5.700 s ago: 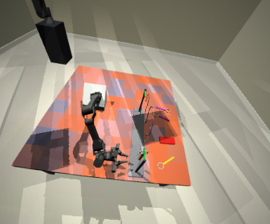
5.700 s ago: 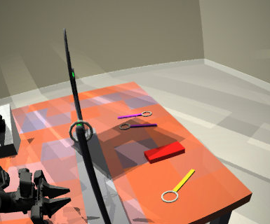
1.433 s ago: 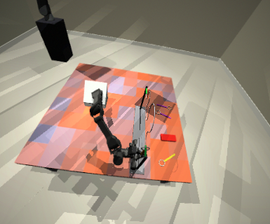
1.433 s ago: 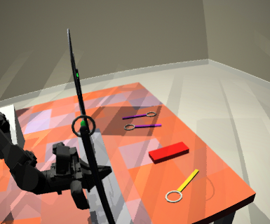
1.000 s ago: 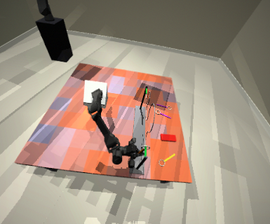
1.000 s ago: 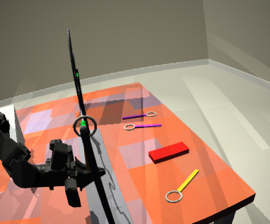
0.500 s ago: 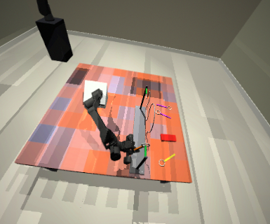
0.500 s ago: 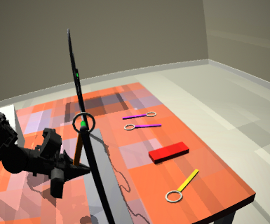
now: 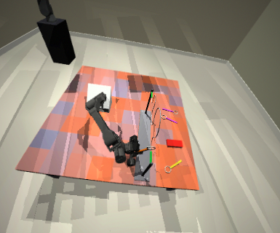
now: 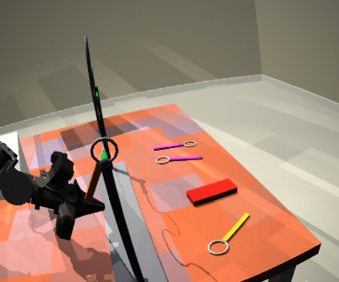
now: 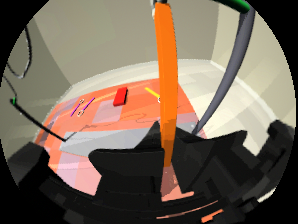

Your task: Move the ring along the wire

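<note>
Top view: the tool (image 9: pixel 137 152) (image 10: pixel 97 204) (image 11: pixel 158 124) is closed on the orange handle (image 9: pixel 142 150) (image 10: pixel 93 181) (image 11: pixel 167 75), gripping its lower part. Handle rises, slightly tilted, to the ring (image 9: pixel 146 149) (image 10: pixel 92 152), which sits by the near green part (image 9: pixel 150 157) (image 10: pixel 104 155) of the wire, at its inner end; whether ring touches wire, cannot tell. Near post (image 9: pixel 147 169) (image 10: pixel 121 225) (image 11: pixel 231 75) black, standing on a grey strip (image 9: pixel 144 135) (image 10: pixel 133 198) (image 11: pixel 80 143). Far post (image 9: pixel 149 103) (image 11: pixel 40 120) at the strip's other end, with its own green part (image 9: pixel 152 95) (image 10: pixel 97 94) (image 11: pixel 14 101). On the counter (image 9: pixel 105 164) (image 10: pixel 254 238) (image 11: pixel 145 112), across the strip from the arm: red block (image 9: pixel 174 143) (image 10: pixel 211 192) (image 11: pixel 120 96); yellow stick (image 9: pixel 176 164) (image 10: pixel 236 227) (image 11: pixel 152 93) with a pale loop; two purple sticks (image 9: pixel 171 119) (image 10: pixel 186 159) (image 11: pixel 88 104), also looped.
</note>
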Controlling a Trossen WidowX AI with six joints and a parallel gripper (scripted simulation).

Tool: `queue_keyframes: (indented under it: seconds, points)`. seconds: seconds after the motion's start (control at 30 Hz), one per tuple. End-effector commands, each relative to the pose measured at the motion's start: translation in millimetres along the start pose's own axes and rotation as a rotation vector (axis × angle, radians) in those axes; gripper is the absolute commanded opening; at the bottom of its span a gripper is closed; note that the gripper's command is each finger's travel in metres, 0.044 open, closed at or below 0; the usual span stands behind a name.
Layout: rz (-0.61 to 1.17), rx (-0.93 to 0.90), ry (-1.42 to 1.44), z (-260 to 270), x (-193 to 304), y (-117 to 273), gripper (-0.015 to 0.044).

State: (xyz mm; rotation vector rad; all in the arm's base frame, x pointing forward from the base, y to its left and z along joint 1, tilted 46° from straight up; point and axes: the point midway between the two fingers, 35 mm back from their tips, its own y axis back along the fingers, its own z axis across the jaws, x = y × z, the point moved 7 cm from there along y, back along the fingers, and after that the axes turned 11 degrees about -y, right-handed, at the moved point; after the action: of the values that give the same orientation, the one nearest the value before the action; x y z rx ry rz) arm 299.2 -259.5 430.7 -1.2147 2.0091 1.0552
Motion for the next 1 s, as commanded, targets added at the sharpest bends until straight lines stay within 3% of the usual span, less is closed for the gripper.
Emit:
queue_keyframes:
  seconds: [0.0, 0.97]
  points:
    - [0.002, -0.021, -0.039, 8.3, -0.5, 1.3, -0.015]
    - [0.046, -0.312, -0.55, 76.1, -4.0, 9.5, -0.015]
